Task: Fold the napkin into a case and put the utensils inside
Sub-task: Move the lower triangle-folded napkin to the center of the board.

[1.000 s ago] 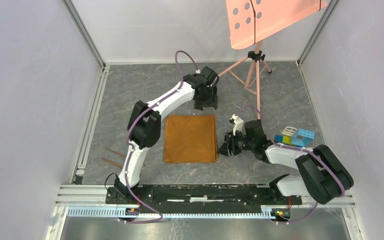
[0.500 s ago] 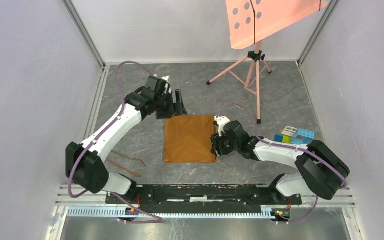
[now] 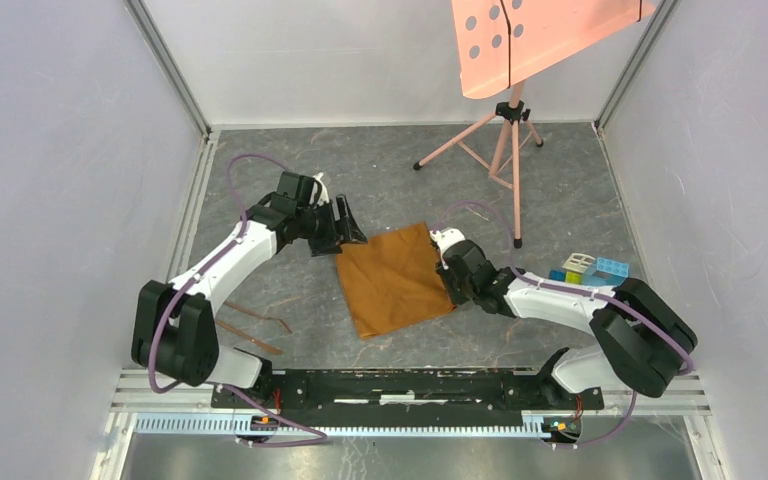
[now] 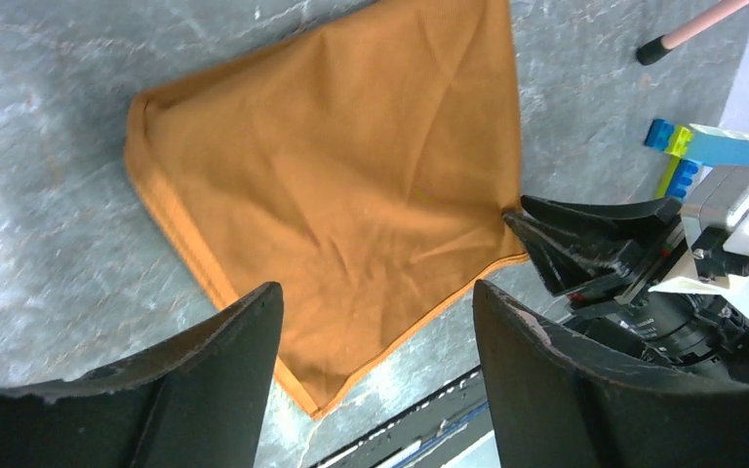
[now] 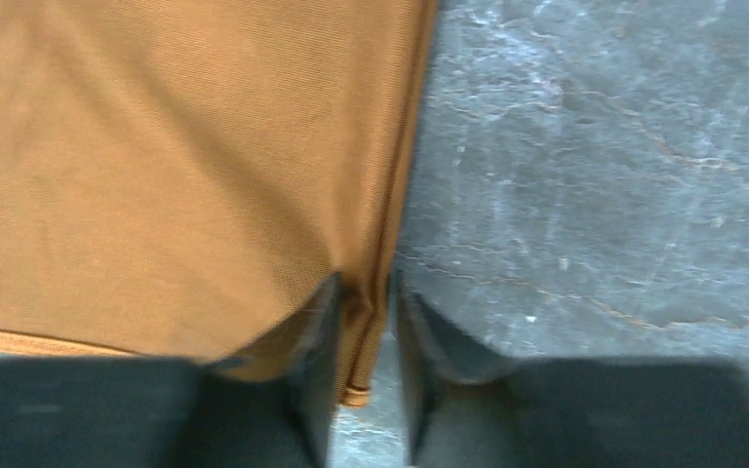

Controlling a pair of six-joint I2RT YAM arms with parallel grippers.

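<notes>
The orange-brown napkin (image 3: pixel 395 280) lies flat on the grey table, turned at an angle. It is a folded square, not a narrow case. My right gripper (image 3: pixel 447 276) is shut on its right edge; the right wrist view shows the hem pinched between the fingers (image 5: pixel 363 322). My left gripper (image 3: pixel 350 228) is open and empty, just off the napkin's far left corner. In the left wrist view the napkin (image 4: pixel 351 185) lies beyond the spread left gripper (image 4: pixel 375 327), and the right gripper (image 4: pixel 566 249) shows at the napkin's edge. The copper-brown utensils (image 3: pixel 250 337) lie at the near left.
A salmon-pink perforated panel (image 3: pixel 540 40) stands on a tripod (image 3: pixel 505 150) at the far right. Blue, green and white toy blocks (image 3: pixel 585 270) sit at the right, beside the right arm. Grey walls enclose the table.
My right gripper shut on the napkin's right edge. The napkin turned, its near edge shifting right. My left arm swung from the far side to the napkin's left corner.
</notes>
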